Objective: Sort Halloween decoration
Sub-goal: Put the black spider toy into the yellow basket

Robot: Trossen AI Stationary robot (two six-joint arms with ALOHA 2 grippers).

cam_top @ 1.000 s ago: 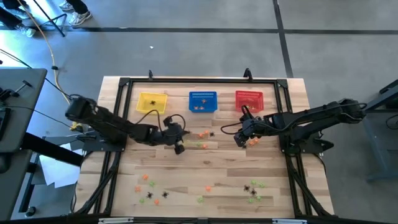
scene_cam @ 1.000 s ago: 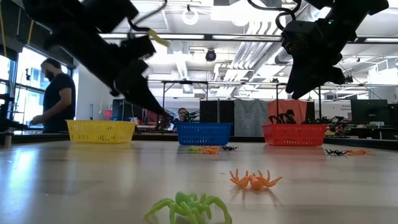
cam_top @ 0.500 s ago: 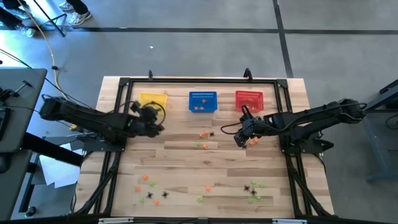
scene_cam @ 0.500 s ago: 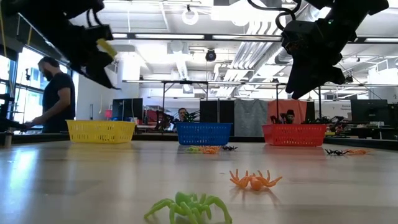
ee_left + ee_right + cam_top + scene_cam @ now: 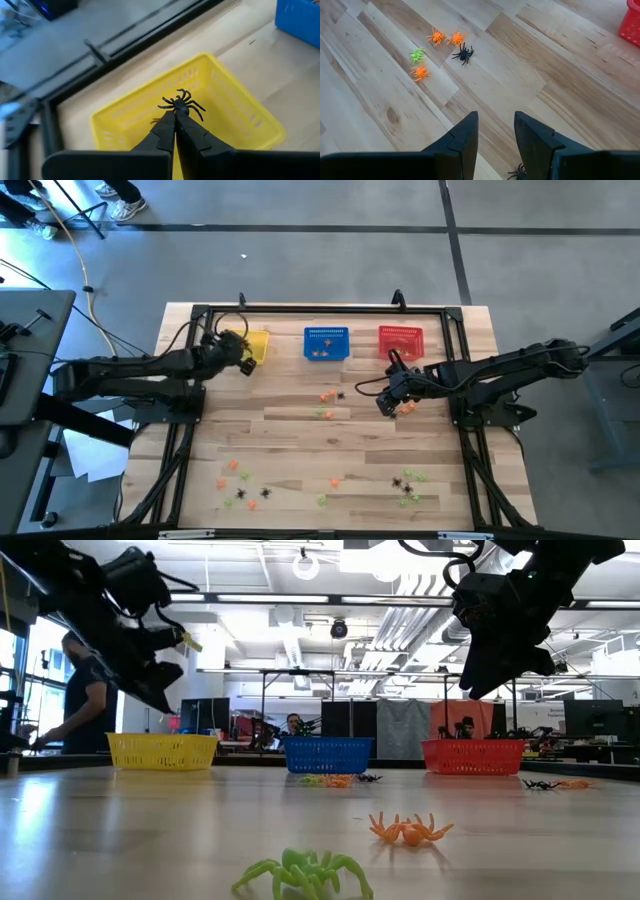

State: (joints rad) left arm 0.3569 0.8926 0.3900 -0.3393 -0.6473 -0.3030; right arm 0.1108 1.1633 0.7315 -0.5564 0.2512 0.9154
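Observation:
My left gripper (image 5: pixel 175 116) is shut on a black spider trinket (image 5: pixel 180 104) over the yellow basket (image 5: pixel 235 120), which stands at the far left (image 5: pixel 257 340). My right gripper (image 5: pixel 495 125) is open and empty above the table's right middle (image 5: pixel 385 402). Below it a black trinket (image 5: pixel 463 52), orange trinkets (image 5: pixel 436 36) and a light green one (image 5: pixel 416 54) lie on the wood. More trinkets lie near the front edge, at the left (image 5: pixel 240 480) and at the right (image 5: pixel 408 482). A green one (image 5: pixel 305 873) and an orange one (image 5: pixel 408 830) show close in the low view. My left gripper pinches the black spider at its near side (image 5: pixel 175 111) between the free ends of its two fingers. The fingers come from the table's left, slanting down. The spider is lifted clear, above the inside of the yellow basket, its legs spread past the fingertips.
A blue basket (image 5: pixel 326 343) and a red basket (image 5: pixel 401 340) stand along the far edge, right of the yellow one. A black frame (image 5: pixel 200 315) borders the table. A person (image 5: pixel 85 700) stands in the room behind, at the left.
My left gripper has gone from the table's middle toward the left and far edge, rising, and now stands over the yellow basket.

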